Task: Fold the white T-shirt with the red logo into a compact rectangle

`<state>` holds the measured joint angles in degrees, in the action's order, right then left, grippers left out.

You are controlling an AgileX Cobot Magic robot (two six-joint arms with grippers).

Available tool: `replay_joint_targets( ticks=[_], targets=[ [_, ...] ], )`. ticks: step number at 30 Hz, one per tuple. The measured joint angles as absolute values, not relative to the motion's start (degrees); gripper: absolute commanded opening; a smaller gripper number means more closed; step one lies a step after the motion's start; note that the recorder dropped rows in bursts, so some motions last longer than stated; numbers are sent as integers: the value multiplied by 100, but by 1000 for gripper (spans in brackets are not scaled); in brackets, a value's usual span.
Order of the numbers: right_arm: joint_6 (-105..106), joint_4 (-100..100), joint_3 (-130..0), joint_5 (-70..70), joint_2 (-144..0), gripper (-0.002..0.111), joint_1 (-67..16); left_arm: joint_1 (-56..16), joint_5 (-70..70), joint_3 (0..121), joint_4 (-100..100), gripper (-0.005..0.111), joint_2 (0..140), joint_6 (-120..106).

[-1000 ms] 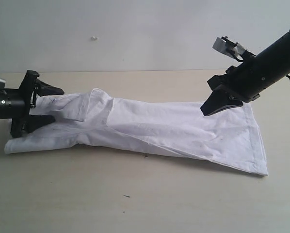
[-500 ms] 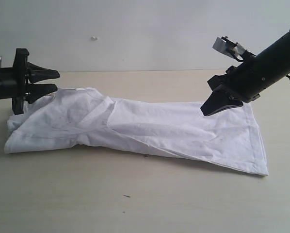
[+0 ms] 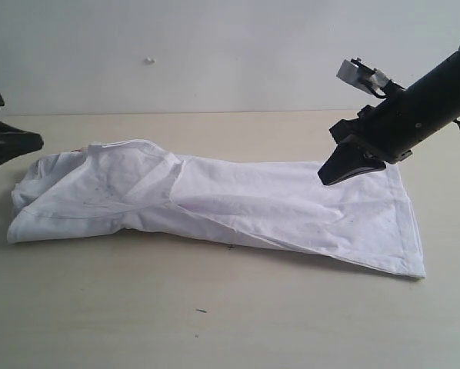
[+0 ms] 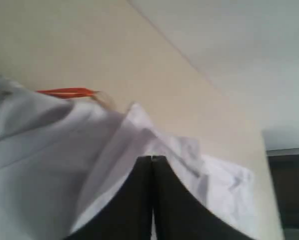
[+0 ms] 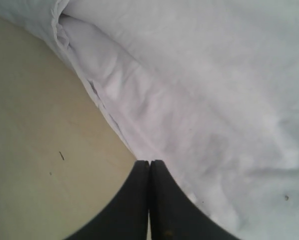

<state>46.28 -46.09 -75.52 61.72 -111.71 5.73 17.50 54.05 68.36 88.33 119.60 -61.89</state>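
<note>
The white T-shirt (image 3: 238, 204) lies folded lengthwise across the table, collar end at the left and hem at the right. Its red logo is mostly hidden inside the folds. My left gripper (image 3: 31, 143) is shut and empty at the far left, just clear of the collar end. In the left wrist view, the left gripper (image 4: 152, 158) points over rumpled white cloth (image 4: 49, 150), with an orange-red strip (image 4: 67, 92) peeking out at the shirt's edge. My right gripper (image 3: 328, 175) is shut, hovering over the shirt's near edge near the hem. The right wrist view shows the right gripper (image 5: 149, 162) above that folded edge (image 5: 114, 110).
The tan table (image 3: 215, 323) stretches in front of the shirt, with a few small dark specks (image 3: 201, 310) on it. A pale wall (image 3: 215, 46) rises behind the table's far edge.
My left gripper went from open around the collar end to shut, and pulled back to the left off the shirt. The collar end settled flatter. The right arm stayed put.
</note>
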Motion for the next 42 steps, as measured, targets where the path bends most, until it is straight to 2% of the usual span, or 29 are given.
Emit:
replay_joint_targets(
  ticks=[2, 4, 7, 9, 14, 20, 29, 35, 39, 41, 42],
  targets=[
    [4649, -4609, -7552, 6180, -11171, 0, 573, 1913, 5187, 6836, 8393, 14, 11884, -6175],
    [4649, -4609, -7552, 6218, -11171, 0, 573, 2071, 4973, 6836, 8028, 36, 11791, -6149],
    [4671, -4609, -7552, 6263, -11171, 0, 573, 2306, 4786, 6924, 7451, 84, 11711, -6094],
    [4671, -4609, -7552, 6275, -11171, 0, 573, 2423, 4719, 7077, 6957, 97, 11704, -5815],
    [4690, -4609, -7552, 6283, -11171, 0, 573, 2449, 5011, 7537, 5261, 93, 11978, -5070],
    [4690, -4609, -7552, 6295, -11171, 0, 573, 2426, 5579, 7754, 5232, 81, 12492, -5053],
    [4690, -4609, -7552, 6307, -11171, 0, 573, 2310, 5810, 7814, 6214, 81, 12853, -5523],
    [4690, -4609, -7552, 6307, -11171, 0, 573, 1846, 6123, 7918, 6516, 81, 13108, -5833],
    [4690, -4609, -7552, 6307, -11171, 0, 573, 1599, 6809, 8182, 6530, 81, 13401, -5886],
    [4690, -4609, -7552, 6307, -11171, 0, 573, 1507, 7069, 8310, 6519, 75, 13523, -5886],
    [4690, -4609, -7552, 6307, -11171, 0, 573, 1462, 7140, 8345, 6475, 67, 13554, -5886]
  ],
)
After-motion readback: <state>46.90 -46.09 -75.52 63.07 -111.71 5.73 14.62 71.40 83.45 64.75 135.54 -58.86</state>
